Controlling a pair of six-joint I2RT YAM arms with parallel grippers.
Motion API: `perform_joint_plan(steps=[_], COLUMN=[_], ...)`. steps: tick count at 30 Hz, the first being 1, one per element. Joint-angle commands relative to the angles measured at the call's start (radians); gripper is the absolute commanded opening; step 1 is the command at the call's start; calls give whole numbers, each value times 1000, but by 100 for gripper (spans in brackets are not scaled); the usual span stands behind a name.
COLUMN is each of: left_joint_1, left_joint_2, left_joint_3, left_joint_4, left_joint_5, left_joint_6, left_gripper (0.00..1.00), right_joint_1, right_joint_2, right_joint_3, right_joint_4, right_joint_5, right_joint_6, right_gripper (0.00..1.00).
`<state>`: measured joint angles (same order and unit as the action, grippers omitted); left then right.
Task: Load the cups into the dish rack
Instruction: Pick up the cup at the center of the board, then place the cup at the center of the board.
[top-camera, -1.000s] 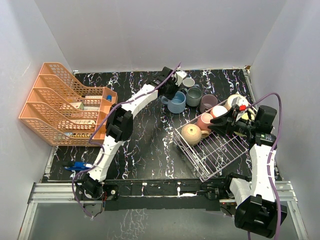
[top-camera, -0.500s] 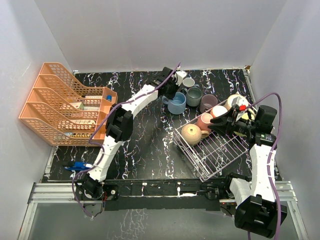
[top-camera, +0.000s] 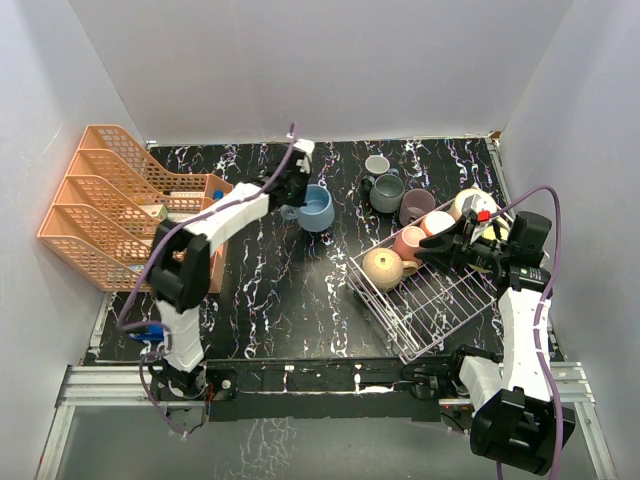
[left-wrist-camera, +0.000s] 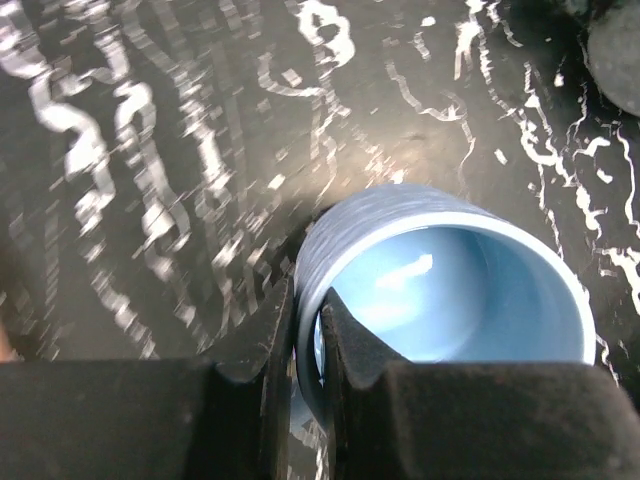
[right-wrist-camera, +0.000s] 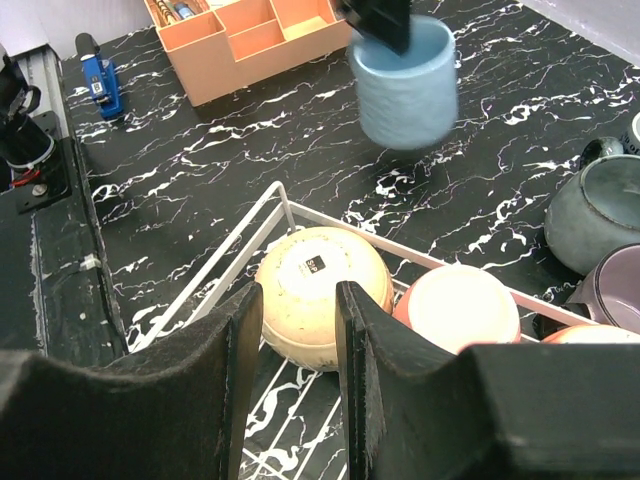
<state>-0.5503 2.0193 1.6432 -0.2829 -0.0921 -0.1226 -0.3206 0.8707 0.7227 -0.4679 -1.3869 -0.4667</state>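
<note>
My left gripper (top-camera: 298, 198) is shut on the rim of the blue mug (top-camera: 317, 210) and holds it above the table, left of the other mugs; in the left wrist view its fingers (left-wrist-camera: 350, 345) pinch the mug wall (left-wrist-camera: 440, 250). The white wire dish rack (top-camera: 440, 300) sits at the right, with a tan mug (top-camera: 383, 268), a pink mug (top-camera: 408, 243) and a peach mug (top-camera: 438, 222) upside down in it. A small grey mug (top-camera: 377, 164), a grey-teal mug (top-camera: 386, 192) and a mauve mug (top-camera: 415, 207) stand behind the rack. My right gripper (top-camera: 440, 250) is open and empty above the rack, pointing toward the tan mug (right-wrist-camera: 320, 290).
An orange tiered organizer (top-camera: 130, 215) stands at the left edge. A small blue tool (top-camera: 155, 333) lies at the near left. White walls close in the table on three sides. The right wrist view shows the blue mug (right-wrist-camera: 405, 80) in the air beyond the rack rim (right-wrist-camera: 220, 255).
My left arm has swung left from the mug cluster, carrying the blue mug away from the others. The right arm has not moved.
</note>
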Motion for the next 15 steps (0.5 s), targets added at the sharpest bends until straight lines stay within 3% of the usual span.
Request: perform_joint_plan(steps=[1, 6, 9, 15], left_joint_1=[1, 1, -23, -281], left_joint_2=[-359, -629, -753, -864], left_joint_3=[-182, -468, -590, -666], left_joint_4=[110, 42, -86, -345], left_joint_5=[-163, -205, -244, -532], left_joint_6=[-174, -402, -566, -861], left_gripper=[0, 0, 0, 0], right_joint_1=[6, 6, 6, 5], right_joint_2=[0, -4, -3, 13], right_joint_3=[-1, -8, -12, -18], right_joint_4=[44, 53, 63, 75], right_joint_5=[-22, -18, -11, 0], right_joint_6=[11, 17, 24, 31], right_gripper=[37, 37, 37, 37])
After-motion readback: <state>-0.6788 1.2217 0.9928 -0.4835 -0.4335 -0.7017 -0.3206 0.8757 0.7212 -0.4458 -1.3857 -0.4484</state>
